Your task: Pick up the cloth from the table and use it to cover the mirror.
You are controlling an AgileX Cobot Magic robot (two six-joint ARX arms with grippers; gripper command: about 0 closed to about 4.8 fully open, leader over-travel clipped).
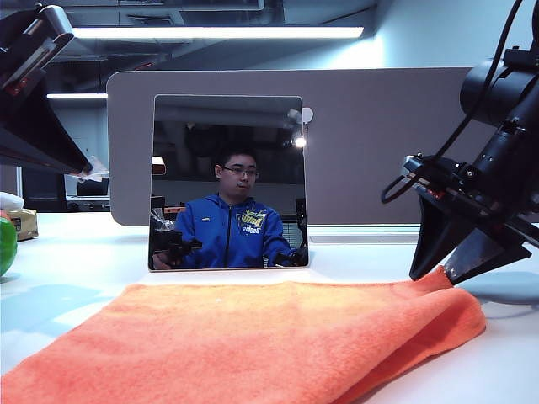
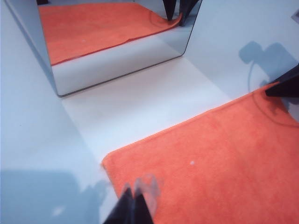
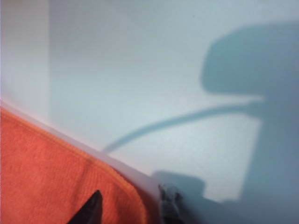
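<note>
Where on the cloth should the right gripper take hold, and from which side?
Probably the far right corner of the cloth, from above. The cloth's right end is raised in a fold, which gives the fingers something to pinch. The open right gripper already straddles that corner edge. The left gripper, shut, hovers over the opposite far corner, before the mirror.

Grey partition [image 1: 379, 143] behind; ceiling strip light [image 1: 217, 32] lit; dim room.
</note>
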